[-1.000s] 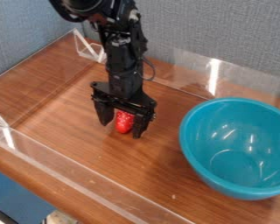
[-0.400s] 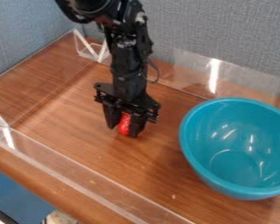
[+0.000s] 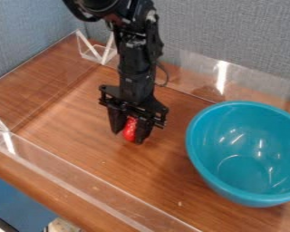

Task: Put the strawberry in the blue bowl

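Observation:
The strawberry point(image 3: 133, 130) is small and bright red, and it sits between the black fingers of my gripper point(image 3: 134, 130) just above the wooden table. The jaws have come in against its sides, so the gripper is shut on it. My arm comes down from the upper middle of the view, nearly vertical. The blue bowl point(image 3: 245, 150) is large, teal and glossy, stands on the table to the right of the gripper and has nothing inside.
The wooden table point(image 3: 51, 100) is fenced by low clear plastic walls, one along the front edge point(image 3: 75, 177) and one at the back right point(image 3: 220, 77). A grey wall rises behind.
The jaws were already closed on the strawberry a second ago and have stayed closed on it. The gripper has shifted slightly to the right with the berry.

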Robot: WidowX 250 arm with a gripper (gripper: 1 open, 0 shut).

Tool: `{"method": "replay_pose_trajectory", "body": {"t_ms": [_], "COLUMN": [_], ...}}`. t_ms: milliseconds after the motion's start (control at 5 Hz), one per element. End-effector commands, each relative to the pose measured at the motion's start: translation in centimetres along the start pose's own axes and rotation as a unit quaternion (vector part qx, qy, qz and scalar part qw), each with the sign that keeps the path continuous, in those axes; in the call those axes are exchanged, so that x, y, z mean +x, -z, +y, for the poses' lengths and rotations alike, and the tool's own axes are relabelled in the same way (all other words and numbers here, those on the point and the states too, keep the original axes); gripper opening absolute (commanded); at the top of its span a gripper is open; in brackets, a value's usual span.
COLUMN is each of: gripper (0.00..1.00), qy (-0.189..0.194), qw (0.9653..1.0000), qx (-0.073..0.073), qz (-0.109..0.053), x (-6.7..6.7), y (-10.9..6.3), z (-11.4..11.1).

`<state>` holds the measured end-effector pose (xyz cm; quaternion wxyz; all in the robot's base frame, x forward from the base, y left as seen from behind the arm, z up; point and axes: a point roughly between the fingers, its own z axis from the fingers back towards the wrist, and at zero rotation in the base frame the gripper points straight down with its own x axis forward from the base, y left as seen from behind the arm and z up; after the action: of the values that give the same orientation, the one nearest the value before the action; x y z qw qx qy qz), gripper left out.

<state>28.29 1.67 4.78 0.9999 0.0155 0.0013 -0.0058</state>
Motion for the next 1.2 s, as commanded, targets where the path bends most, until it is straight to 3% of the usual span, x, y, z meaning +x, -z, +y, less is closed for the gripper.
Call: {"method": "replay_pose_trajectory", "body": {"t_ms": [0,600,1000], "gripper": [0.0,0.0,0.0], "qy": [0.005,0.017,0.044], "qw": [0.999,0.9986,0.9972], "qx": [0.007,0.014,0.012], "qz": [-0.043,-0.049,-0.059], "x": [1.2,3.0,4.2], "y": [-2.9,-4.2,-5.5], "z": [-0.3,-0.8,-2.7]}}
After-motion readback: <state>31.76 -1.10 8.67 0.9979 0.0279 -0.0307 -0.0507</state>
